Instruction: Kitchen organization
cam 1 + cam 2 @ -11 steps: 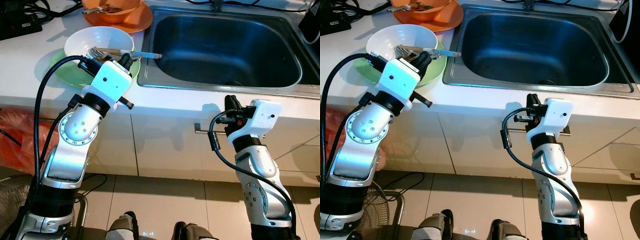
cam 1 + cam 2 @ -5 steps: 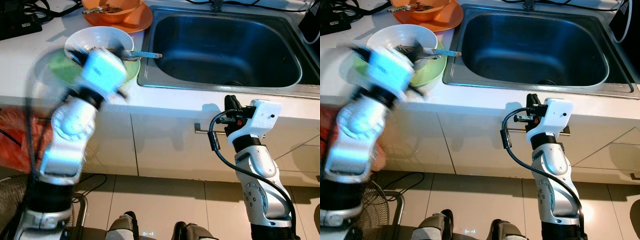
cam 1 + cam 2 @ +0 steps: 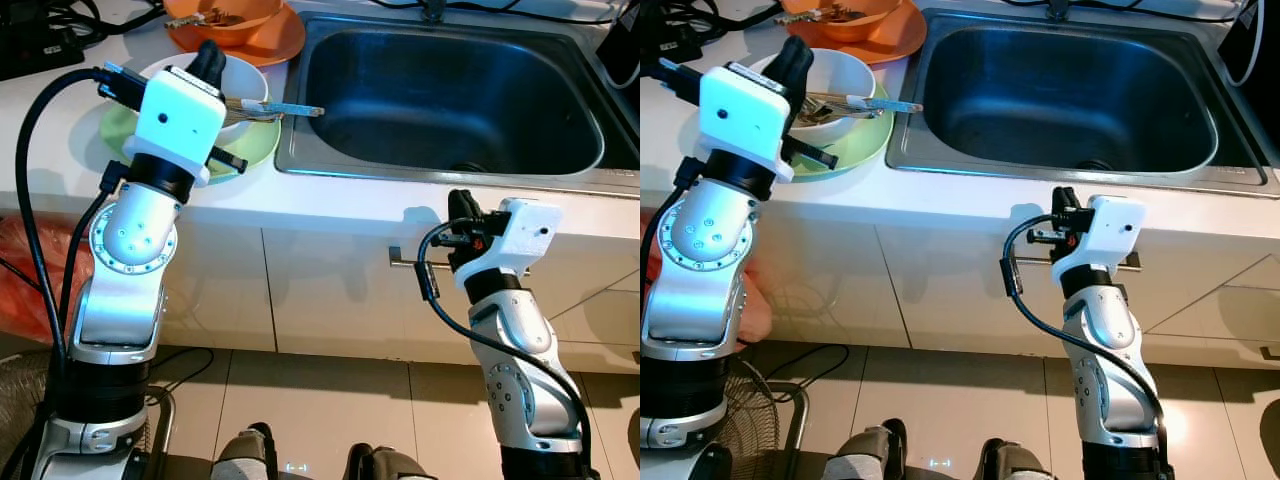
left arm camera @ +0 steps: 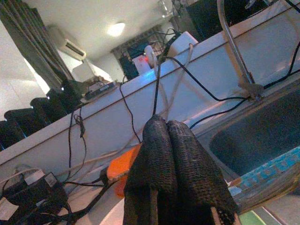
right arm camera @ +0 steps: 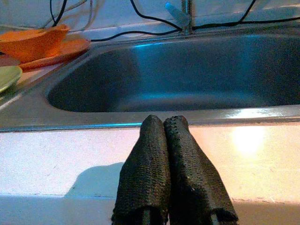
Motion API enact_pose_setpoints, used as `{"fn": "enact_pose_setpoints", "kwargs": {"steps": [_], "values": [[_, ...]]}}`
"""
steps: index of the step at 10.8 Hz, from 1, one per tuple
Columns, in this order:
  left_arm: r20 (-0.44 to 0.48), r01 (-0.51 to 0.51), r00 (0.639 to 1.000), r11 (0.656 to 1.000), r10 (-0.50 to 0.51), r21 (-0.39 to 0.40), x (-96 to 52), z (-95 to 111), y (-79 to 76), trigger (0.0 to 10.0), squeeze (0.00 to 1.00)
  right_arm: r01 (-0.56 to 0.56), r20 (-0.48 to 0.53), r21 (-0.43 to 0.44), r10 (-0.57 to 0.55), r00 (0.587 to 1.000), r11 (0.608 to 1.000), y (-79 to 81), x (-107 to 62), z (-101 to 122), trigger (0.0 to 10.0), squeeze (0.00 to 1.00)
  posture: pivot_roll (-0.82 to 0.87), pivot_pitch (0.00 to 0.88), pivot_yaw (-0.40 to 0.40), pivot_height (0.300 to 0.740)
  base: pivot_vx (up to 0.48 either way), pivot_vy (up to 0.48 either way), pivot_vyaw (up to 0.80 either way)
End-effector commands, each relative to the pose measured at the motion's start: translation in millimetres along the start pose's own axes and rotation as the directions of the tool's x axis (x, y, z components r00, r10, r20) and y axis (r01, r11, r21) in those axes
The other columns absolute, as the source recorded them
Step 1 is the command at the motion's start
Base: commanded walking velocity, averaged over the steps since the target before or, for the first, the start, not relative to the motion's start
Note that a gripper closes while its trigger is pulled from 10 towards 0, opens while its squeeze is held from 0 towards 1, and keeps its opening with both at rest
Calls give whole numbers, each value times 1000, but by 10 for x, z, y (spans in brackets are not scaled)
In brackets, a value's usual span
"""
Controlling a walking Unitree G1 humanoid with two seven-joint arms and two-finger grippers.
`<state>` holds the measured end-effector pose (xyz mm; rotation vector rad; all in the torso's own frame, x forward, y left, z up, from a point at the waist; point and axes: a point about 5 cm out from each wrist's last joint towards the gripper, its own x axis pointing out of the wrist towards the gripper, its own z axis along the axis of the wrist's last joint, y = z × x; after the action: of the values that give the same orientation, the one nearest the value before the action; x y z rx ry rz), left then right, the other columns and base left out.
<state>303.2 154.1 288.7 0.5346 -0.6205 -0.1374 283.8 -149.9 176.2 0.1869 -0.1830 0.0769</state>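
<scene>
— Since a second ago we see our left arm has swung up: the left gripper now stands above the far rim of the white bowl, where before it sat low at the bowl's near side. Our right arm has kept its place.

— Agreed. Going by size, the white bench carries everything, with the steel sink set into it on the right. Left of the sink sits the green plate, and the white bowl rests on it.

— Behind those we see an orange plate with an orange bowl on it, cutlery inside. Cutlery lies in the white bowl, one blue-patterned handle reaching out over the sink's edge.

— As for the fingers, the left pair are pressed together, holding nothing.

— The right gripper is held just above the bench top at its front edge, its fingers likewise closed on nothing, pointing at the sink.
</scene>
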Motion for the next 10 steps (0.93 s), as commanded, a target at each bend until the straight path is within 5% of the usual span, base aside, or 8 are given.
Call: {"fn": "enact_pose_setpoints", "kwargs": {"steps": [1, 2, 10], "values": [[-23, 37, 999, 999, -37, -10, -37, -46, -108, 10000, 490, 7, 6, 4, -7, 1000, 1000, -17, -5, -1, 10000, 0, 96, 193, -49, 740, 0, 0, 0], [-38, 52, 998, 998, -53, -28, -51, -73, -173, 10000, 1000, 8, 6, 3, -8, 1000, 1000, -19, -6, 1, 10000, 0, 95, 196, -50, 740, 0, 0, 0], [49, 255, 967, 963, -251, -90, -45, 110, -501, 10000, 1000, 10, 9, 8, -10, 1000, 1000, -18, 0, -2, 10000, 0, 97, 196, -48, 740, 0, 0, 0]]}}
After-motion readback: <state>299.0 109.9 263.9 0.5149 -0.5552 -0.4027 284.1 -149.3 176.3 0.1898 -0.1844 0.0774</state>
